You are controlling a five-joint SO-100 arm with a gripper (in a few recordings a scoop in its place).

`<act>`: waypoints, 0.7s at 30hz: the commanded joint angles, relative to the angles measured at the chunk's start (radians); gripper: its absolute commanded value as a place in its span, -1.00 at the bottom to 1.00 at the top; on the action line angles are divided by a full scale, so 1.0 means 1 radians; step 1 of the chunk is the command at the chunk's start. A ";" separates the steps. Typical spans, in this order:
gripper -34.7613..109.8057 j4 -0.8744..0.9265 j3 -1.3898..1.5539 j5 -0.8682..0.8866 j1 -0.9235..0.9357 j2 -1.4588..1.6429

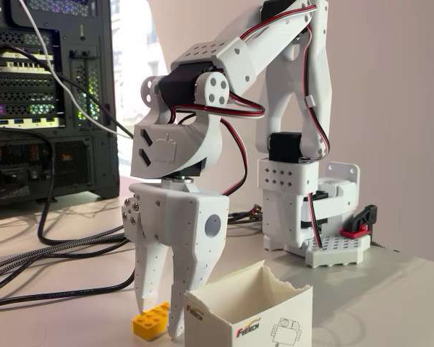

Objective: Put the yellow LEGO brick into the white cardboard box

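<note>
With nothing in its grasp, the gripper (pixel 157 318) is down at the table, part-open around the yellow LEGO brick (pixel 151 321), just beside the white cardboard box (pixel 247 312), risking nudging 1 box wall while closing.

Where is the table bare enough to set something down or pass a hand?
Bare table lies right of the white cardboard box, in front of the robot base. Crowded: front left, where the gripper straddles the yellow LEGO brick beside the box, and cables cross.
</note>
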 commanded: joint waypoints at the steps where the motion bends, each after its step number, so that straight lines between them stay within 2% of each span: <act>1: -0.57 0.005 -0.008 0.002 0.000 0.031; 7: -0.61 0.084 -0.041 -0.029 0.014 0.080; 14: -0.65 0.342 -0.224 -0.164 0.012 0.207; 21: -0.65 0.545 -0.482 -0.314 -0.067 0.236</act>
